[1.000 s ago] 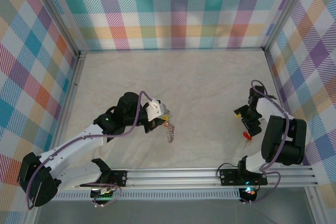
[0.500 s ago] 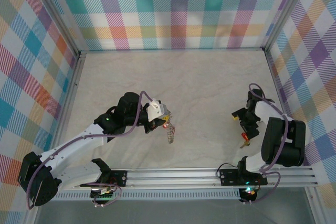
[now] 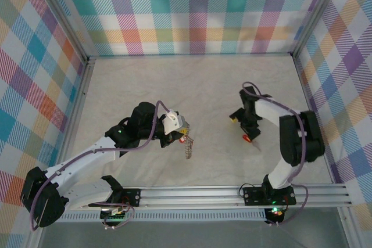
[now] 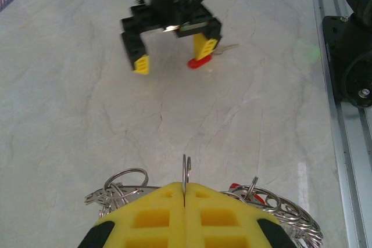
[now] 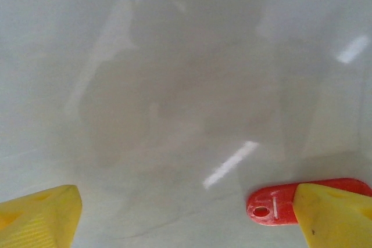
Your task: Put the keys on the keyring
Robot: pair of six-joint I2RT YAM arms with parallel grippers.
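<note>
Left wrist view has the left gripper [image 4: 185,193] clamped tight on the keyring [image 4: 288,216] near centre, while the right gripper [image 4: 171,56] stands wide with a red key [image 4: 199,62] against one finger on the counter [image 4: 70,114], liable to skid away if nudged sideways.

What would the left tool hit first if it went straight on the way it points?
Probably the bare table just ahead; if it clears that, the right tool, facing it with a red key at one finger. Depth is unclear.
</note>
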